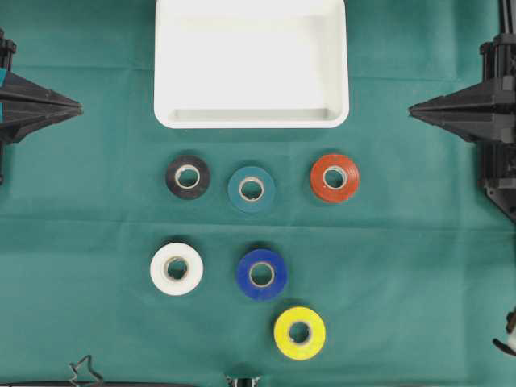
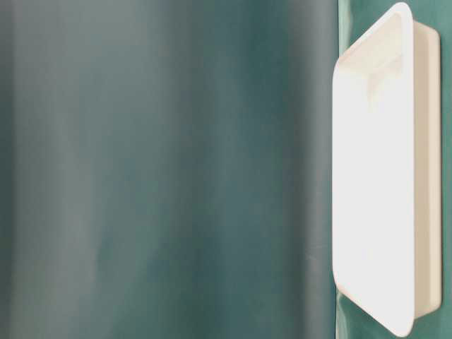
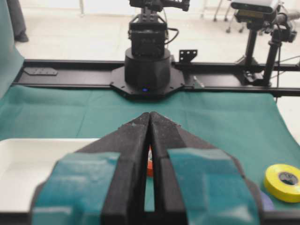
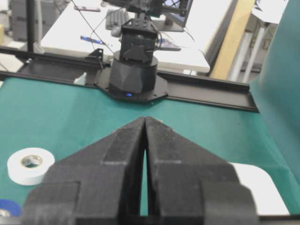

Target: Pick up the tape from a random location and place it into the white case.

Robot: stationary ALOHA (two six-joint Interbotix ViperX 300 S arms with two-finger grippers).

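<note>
The white case lies at the top middle of the green cloth, with nothing in it; it also shows as the white case, the white case and the white case. Below it lie several tape rolls: black tape, teal tape, red tape, white tape, blue tape and yellow tape. My left gripper rests shut at the left edge, far from the rolls. At the right edge my right gripper is shut too. Neither holds anything.
The opposite arm's black base stands beyond the cloth's far edge. A bent wire clip lies at the front left edge. The yellow tape and white tape show in the wrist views.
</note>
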